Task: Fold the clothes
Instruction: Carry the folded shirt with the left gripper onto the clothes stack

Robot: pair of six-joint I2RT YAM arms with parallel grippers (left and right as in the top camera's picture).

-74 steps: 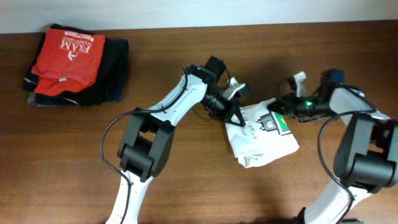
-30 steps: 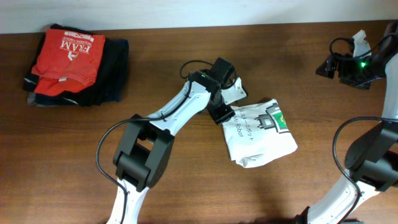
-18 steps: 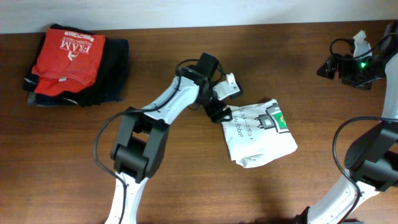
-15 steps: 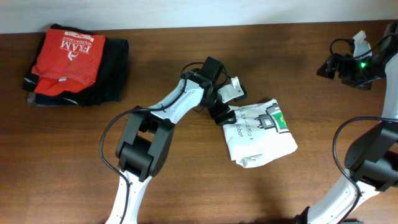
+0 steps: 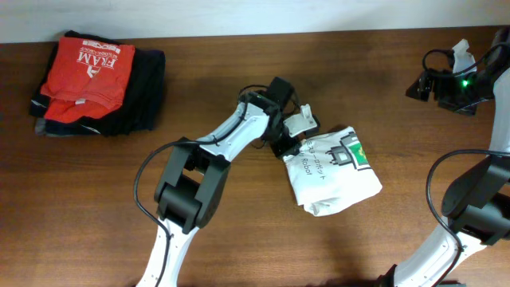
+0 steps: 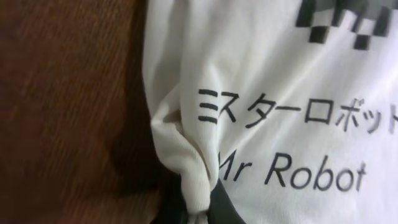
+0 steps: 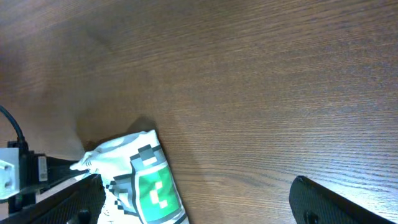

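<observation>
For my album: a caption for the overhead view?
Left gripper pinches the edge of the folded white T-shirt; right gripper hovers aside.

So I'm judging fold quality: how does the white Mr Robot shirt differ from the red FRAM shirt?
The white shirt lies directly on the table; the red shirt tops a pile of dark garments. The white shirt's fold is lumpy and bunched at one edge, the red shirt's flat and neat. The left tool pinches the white shirt's edge; no tool touches the red shirt. Both are folded with print facing up.
</observation>
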